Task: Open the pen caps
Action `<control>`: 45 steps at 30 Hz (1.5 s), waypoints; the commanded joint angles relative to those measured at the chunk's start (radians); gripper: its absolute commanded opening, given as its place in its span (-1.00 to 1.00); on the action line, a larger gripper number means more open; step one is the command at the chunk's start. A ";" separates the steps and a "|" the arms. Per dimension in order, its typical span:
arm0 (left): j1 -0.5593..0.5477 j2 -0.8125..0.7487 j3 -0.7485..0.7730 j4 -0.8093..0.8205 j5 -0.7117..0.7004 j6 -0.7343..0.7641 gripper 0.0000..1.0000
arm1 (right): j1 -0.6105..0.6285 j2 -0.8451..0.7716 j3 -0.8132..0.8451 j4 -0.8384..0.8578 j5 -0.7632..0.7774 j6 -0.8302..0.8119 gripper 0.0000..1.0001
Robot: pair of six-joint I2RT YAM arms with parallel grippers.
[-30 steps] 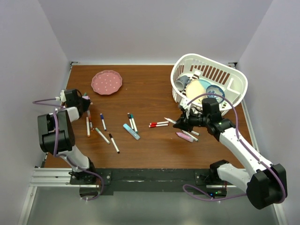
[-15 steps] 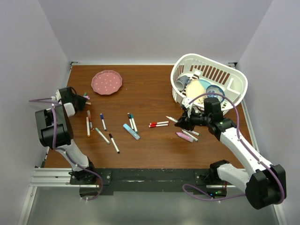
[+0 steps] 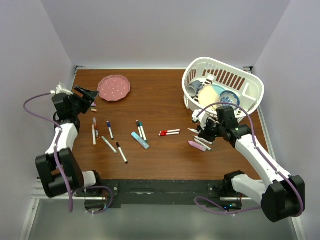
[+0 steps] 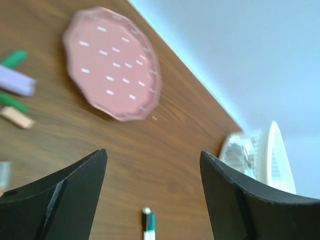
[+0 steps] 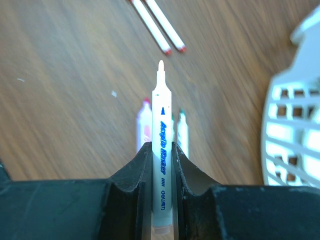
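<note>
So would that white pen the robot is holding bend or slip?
Probably stiff: the white pen sticks straight out of the right end effector without drooping. Its barrel looks smooth and slim, so it might slide if the squeeze were weak. It is round, so on the table it would likely roll.

White shells and chunky black joints on the left arm (image 3: 64, 137) and the right arm (image 3: 257, 159). Purple cables (image 3: 31, 102) loop off both, one coiling just beside the black base rail (image 3: 160, 190). The left gripper (image 4: 152, 155) shows matte black, wedge-shaped fingers (image 4: 60, 195).
</note>
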 commanded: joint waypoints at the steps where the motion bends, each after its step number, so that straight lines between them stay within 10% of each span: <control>1: -0.099 -0.148 -0.047 0.013 0.137 0.180 0.61 | -0.001 -0.031 -0.025 -0.025 0.189 -0.043 -1.00; 12: -0.373 -0.442 -0.116 -0.257 -0.037 0.488 0.70 | 0.000 0.154 -0.016 -0.002 0.258 0.004 -0.88; 37: -0.388 -0.481 -0.119 -0.254 -0.023 0.488 0.74 | 0.002 0.236 0.025 -0.038 0.263 0.003 -0.27; 45: -0.386 -0.479 -0.116 -0.257 -0.026 0.489 0.74 | 0.019 0.204 0.162 -0.212 -0.065 -0.303 0.05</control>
